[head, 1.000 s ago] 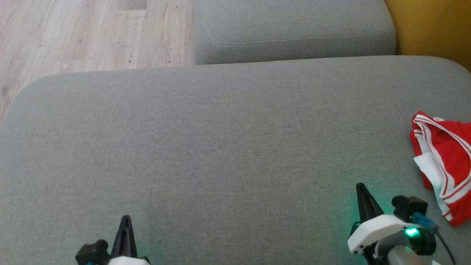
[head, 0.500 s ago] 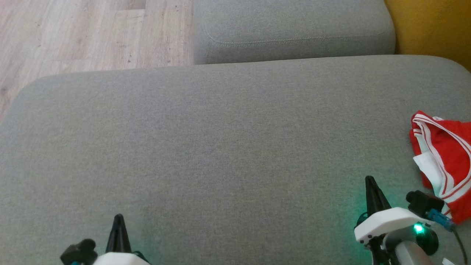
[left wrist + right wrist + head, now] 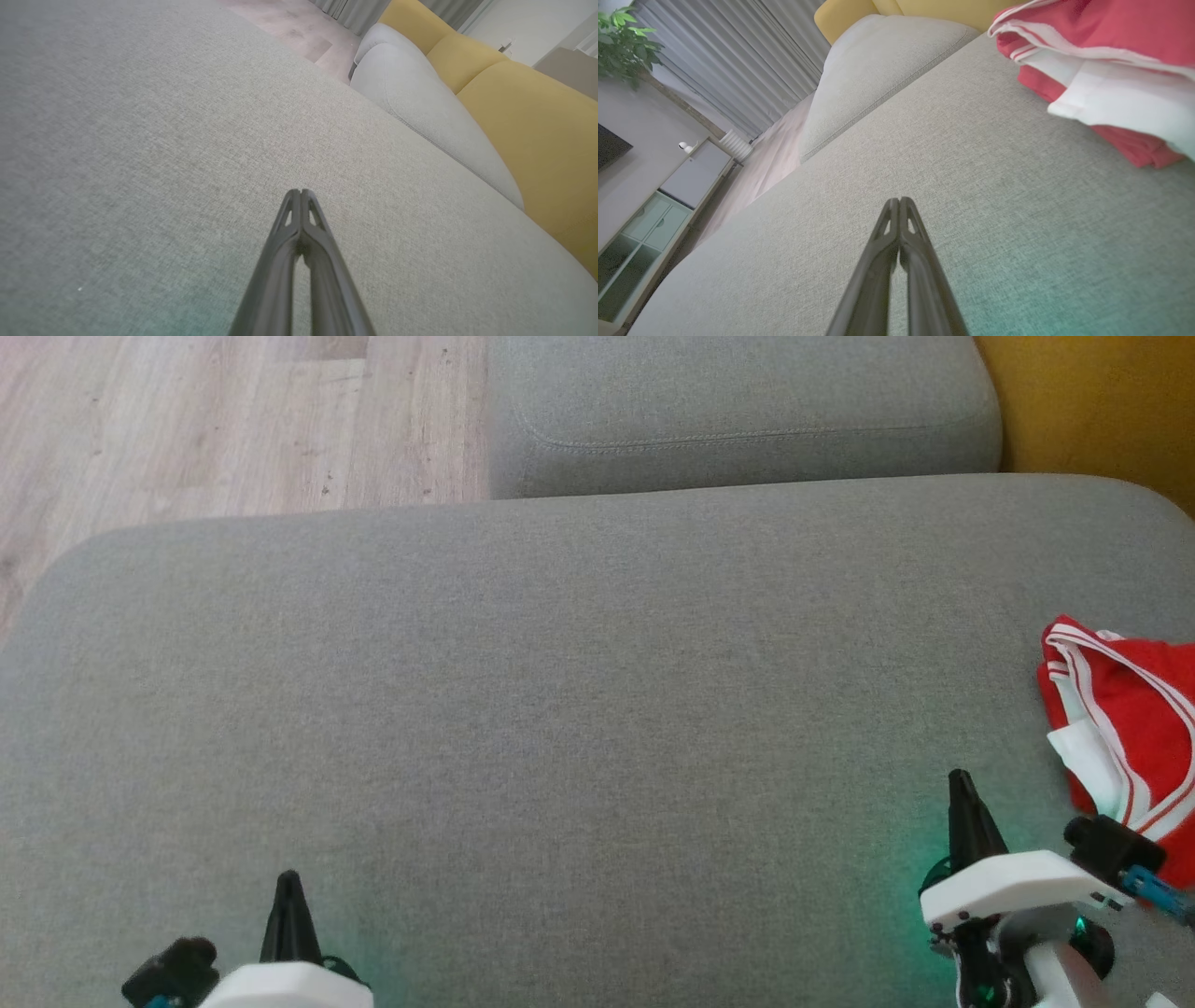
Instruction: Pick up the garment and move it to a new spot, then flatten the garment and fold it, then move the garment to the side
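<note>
Red-and-white garment [image 3: 1134,728] lies bunched at the right edge of the grey sofa seat [image 3: 560,691]; right hand [image 3: 962,784] near it, not touching, fingers pressed together, holding nothing; left hand [image 3: 288,887] well apart from it, likewise closed, empty.

Garment [image 3: 1134,728] right of right claw [image 3: 962,786]

Left claw [image 3: 288,882]: lower left of head view, fingers pressed together tip to tip, pointing up-frame, nothing held. White left wrist shell [image 3: 289,987] sits right behind it, dark left camera block [image 3: 173,966] on its outer side.

Right claw [image 3: 961,782]: lower right, also closed and empty, pointing up-frame, higher in frame than the left. White right wrist shell [image 3: 1013,884] behind it, dark right camera block [image 3: 1111,845] on its outer side.
</note>
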Controlling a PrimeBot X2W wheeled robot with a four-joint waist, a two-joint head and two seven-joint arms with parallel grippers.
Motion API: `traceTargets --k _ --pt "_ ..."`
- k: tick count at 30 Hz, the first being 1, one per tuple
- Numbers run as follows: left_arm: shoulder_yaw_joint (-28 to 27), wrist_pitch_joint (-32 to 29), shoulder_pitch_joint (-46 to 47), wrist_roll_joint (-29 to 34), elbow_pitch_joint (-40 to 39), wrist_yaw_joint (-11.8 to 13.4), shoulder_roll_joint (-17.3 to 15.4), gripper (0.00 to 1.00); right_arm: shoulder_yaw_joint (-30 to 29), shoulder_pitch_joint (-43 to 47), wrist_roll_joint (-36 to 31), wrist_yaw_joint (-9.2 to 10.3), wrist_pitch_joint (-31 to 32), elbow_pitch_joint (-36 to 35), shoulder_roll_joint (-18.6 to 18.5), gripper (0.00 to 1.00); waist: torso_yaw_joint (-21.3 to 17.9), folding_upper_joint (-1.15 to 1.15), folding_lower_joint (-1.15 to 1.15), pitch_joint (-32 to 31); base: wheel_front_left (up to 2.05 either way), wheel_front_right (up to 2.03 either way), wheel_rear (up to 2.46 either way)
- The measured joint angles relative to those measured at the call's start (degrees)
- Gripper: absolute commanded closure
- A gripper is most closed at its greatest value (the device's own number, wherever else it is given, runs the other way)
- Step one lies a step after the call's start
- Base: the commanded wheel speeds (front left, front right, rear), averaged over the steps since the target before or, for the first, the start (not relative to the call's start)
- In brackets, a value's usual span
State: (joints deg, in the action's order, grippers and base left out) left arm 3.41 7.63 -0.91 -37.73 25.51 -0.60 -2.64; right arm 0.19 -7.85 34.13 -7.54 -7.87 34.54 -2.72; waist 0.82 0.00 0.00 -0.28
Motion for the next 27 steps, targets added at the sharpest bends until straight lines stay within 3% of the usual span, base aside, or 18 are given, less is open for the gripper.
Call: traceTargets --k 27 --pt "-2.64 -4.63 1.55 -17.61 -3.11 -2.02 0.02 1.00 -2.50 0.38 18.71 0.01 4.44 -5.94 0.01 1.00 -0.27 0.00 0.00 0.15 0.00 0.00 0.00"
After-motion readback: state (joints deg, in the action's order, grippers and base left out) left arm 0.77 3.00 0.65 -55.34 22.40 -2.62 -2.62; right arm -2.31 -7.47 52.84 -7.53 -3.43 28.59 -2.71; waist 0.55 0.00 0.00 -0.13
